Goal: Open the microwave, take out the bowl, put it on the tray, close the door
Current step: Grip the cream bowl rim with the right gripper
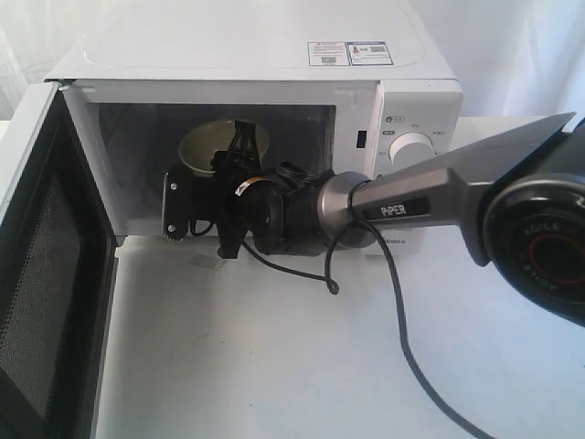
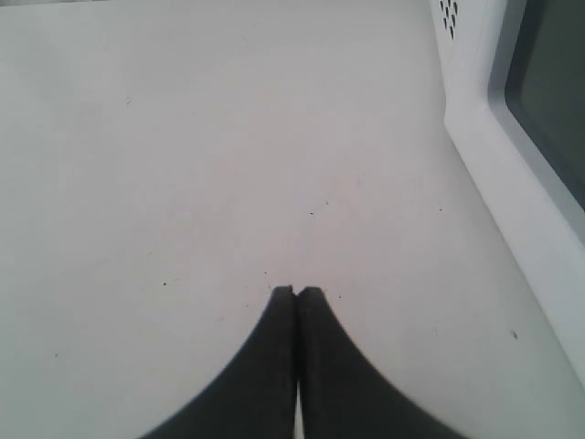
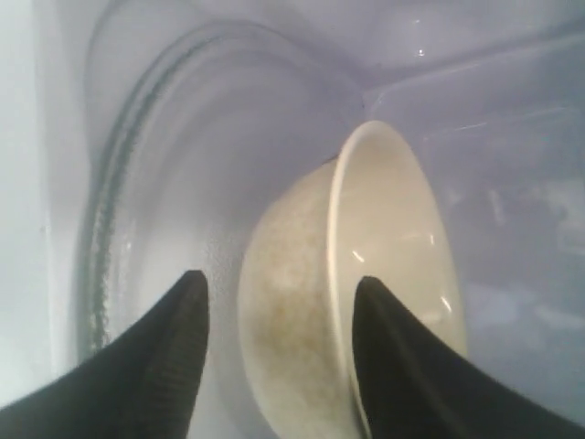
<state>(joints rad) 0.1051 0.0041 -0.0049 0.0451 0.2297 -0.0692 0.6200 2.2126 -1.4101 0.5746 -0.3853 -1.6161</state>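
So the microwave (image 1: 274,55) sits at the far side of the white table (image 1: 274,347), with its door (image 1: 46,256) swung wide open to the left. The bowl (image 3: 292,302) is inside the cavity, on the glass turntable (image 3: 164,183). The right gripper (image 3: 281,279) reaches in through the opening with its 2 fingers spread pretty wide, straddling the bowl's wall. 1 finger is inside the rim and the other is outside with a gap showing, so nothing's clamped. The left gripper (image 2: 297,291) has its fingers pressed together, holding nothing, over bare table near the door.
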